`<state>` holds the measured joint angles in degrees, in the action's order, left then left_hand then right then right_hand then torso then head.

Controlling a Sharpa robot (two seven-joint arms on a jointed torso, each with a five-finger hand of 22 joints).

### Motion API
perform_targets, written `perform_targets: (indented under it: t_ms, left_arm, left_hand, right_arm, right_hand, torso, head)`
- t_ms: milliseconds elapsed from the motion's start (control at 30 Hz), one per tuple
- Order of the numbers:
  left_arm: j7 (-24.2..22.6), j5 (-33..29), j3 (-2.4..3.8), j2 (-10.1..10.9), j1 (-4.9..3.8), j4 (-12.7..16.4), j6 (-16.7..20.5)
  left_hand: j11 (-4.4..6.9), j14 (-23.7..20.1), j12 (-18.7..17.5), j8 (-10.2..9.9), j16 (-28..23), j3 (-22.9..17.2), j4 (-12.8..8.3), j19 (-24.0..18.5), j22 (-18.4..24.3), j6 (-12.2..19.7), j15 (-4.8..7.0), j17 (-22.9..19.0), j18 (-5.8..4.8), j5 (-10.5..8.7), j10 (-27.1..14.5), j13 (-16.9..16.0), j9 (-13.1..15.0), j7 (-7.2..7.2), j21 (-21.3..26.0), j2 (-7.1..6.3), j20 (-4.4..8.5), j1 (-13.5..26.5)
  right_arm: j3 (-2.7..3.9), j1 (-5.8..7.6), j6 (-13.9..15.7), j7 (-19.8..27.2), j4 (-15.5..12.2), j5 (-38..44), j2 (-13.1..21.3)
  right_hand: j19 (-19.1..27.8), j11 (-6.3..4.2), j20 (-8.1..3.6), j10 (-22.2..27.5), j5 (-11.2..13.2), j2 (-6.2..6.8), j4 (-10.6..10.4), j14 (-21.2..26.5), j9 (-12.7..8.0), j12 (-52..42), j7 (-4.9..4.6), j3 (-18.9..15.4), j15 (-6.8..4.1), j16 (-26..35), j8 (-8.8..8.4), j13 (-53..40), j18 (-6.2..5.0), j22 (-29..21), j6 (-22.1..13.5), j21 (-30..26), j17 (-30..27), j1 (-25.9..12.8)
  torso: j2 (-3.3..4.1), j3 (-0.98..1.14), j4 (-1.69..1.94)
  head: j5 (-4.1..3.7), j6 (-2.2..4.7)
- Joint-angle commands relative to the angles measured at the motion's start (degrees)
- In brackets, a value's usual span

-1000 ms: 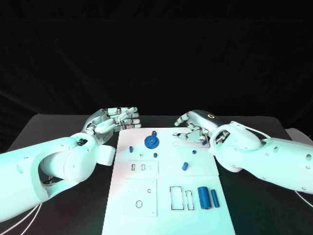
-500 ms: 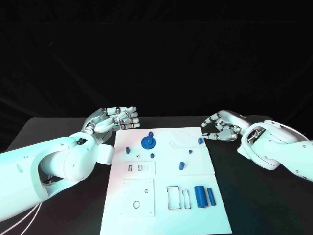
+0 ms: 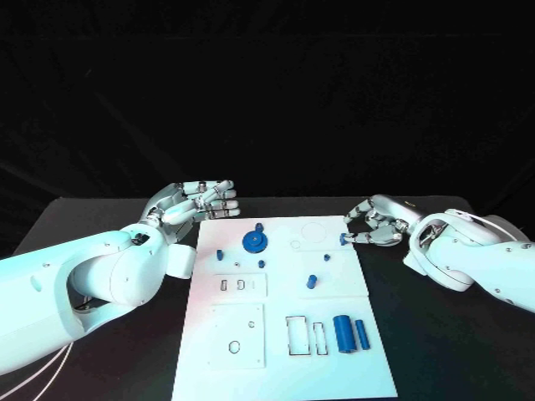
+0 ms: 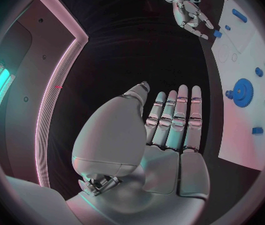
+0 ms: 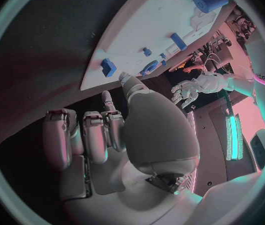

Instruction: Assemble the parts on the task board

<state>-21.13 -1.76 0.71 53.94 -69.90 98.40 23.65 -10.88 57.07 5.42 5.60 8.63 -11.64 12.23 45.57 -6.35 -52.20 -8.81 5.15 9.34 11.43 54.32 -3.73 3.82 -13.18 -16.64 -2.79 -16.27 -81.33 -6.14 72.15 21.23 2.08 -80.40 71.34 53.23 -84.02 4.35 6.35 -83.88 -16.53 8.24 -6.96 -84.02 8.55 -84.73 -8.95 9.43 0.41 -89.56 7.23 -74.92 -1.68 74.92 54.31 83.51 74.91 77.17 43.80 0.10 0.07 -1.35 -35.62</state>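
Observation:
The white task board (image 3: 280, 368) lies in the middle of the black table. A blue gear (image 3: 256, 243) stands on its far part, with small blue pegs (image 3: 220, 255) around it. A small blue part (image 3: 343, 240) stands at the board's right edge. My right hand (image 3: 374, 221) hovers just beside that part (image 5: 109, 66), thumb and fingertips reaching toward it and gripping nothing. My left hand (image 3: 201, 200) rests at the board's far left corner, its fingers (image 4: 173, 120) stretched out side by side, and it holds nothing.
Two blue cylinders (image 3: 349, 334) lie at the board's near right beside an empty rectangular slot (image 3: 302, 336). More small blue parts (image 3: 310, 282) sit mid-board. Bare black table (image 3: 461, 351) runs along both sides of the board.
My right hand has moved off the board's far part to its right edge, bringing the small blue part there into view, then edged back toward it. The left hand has stayed still.

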Motion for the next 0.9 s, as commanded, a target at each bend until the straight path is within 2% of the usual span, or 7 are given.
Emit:
perform_targets:
  t_ms: [33, 233, 500, 567, 900]
  left_arm:
    - [-0.17, -0.07, 0.04, -0.03, -0.06, 0.11, -1.09]
    - [-0.17, -0.07, 0.04, -0.01, -0.06, 0.13, -1.09]
    - [-0.17, -0.07, 0.04, 0.02, -0.06, 0.11, -1.08]
    - [-0.16, -0.07, 0.04, 0.02, -0.06, 0.07, -1.08]
    - [-0.15, -0.07, 0.04, -0.06, -0.06, -0.08, -1.11]
  left_hand:
    - [-0.14, 0.44, -0.22, -0.16, -0.25, 0.05, -0.36, 0.41, 0.08, -0.33, 0.1, -0.06, 1.14, 0.06, 0.03, 0.05, -0.07, -0.36, 0.13, -0.1, 0.0, -0.45]
    - [-0.14, 0.44, -0.22, -0.16, -0.25, 0.05, -0.36, 0.41, 0.08, -0.33, 0.1, -0.06, 1.14, 0.06, 0.03, 0.05, -0.07, -0.36, 0.13, -0.1, 0.0, -0.45]
    - [-0.14, 0.44, -0.22, -0.16, -0.25, 0.05, -0.36, 0.41, 0.08, -0.33, 0.1, -0.06, 1.14, 0.06, 0.03, 0.05, -0.07, -0.36, 0.13, -0.1, 0.0, -0.45]
    - [-0.13, 0.46, -0.26, -0.2, -0.32, 0.03, -0.4, 0.41, 0.12, -0.37, 0.1, -0.06, 1.14, 0.06, 0.07, 0.05, -0.06, -0.34, 0.16, -0.11, 0.0, -0.47]
    - [-0.13, 0.46, -0.26, -0.2, -0.32, 0.03, -0.4, 0.41, 0.12, -0.37, 0.1, -0.06, 1.14, 0.06, 0.07, 0.05, -0.06, -0.34, 0.16, -0.11, 0.0, -0.47]
  right_arm:
    - [-0.03, -0.18, -1.89, 0.45, 0.59, 0.99, -0.4]
    - [-0.05, -0.33, -2.11, 0.17, 1.35, 1.44, -0.97]
    - [-0.06, -0.63, -2.73, -0.05, 2.04, 1.64, -1.59]
    - [-0.07, -0.87, -2.87, -0.02, 2.17, 1.66, -1.75]
    - [-0.06, -1.32, -3.54, 0.0, 2.49, 1.82, -2.17]
  right_hand:
    - [-0.24, -0.06, -0.1, -0.28, -0.02, 0.06, 0.43, -5.5, -0.08, 0.27, -0.14, -0.08, -0.26, 0.19, -0.33, -8.24, -0.63, 6.38, 0.29, -0.31, 13.1, 0.63]
    - [-0.3, -0.05, -0.1, -0.34, -0.1, -0.04, 0.56, -5.52, -0.08, 0.22, -0.15, -0.03, -0.25, 0.17, -0.36, -8.31, -0.6, 6.48, 0.35, -0.25, 13.18, 0.77]
    - [-0.42, -0.13, -0.11, -0.52, -0.2, -0.62, 1.07, -5.55, 0.03, 0.06, -0.04, 0.32, -0.3, 0.13, -0.18, -8.52, -0.57, 6.65, 1.26, -0.17, 13.3, 1.31]
    - [-0.51, -0.24, -0.16, -0.67, -0.25, -0.89, 1.55, -5.57, 0.07, -0.08, 0.07, 0.68, -0.38, 0.1, -0.08, -8.69, -0.54, 6.79, 1.81, -0.08, 13.39, 1.89]
    - [-0.87, -0.47, -0.34, -1.08, -0.29, -1.46, 2.59, -5.64, 0.12, -0.45, 0.32, 1.65, -0.58, 0.02, 0.06, -9.15, -0.4, 7.34, 3.11, 0.29, 13.66, 3.0]
  torso:
    - [-0.02, -0.06, -0.12]
    - [-0.04, 0.0, -0.03]
    - [-0.06, 0.05, -0.12]
    - [-0.05, 0.05, -0.2]
    - [-0.04, 0.02, -0.1]
  head:
    - [0.1, -0.23]
    - [0.11, -0.45]
    - [0.27, -0.6]
    - [0.39, -0.66]
    - [0.3, -0.85]
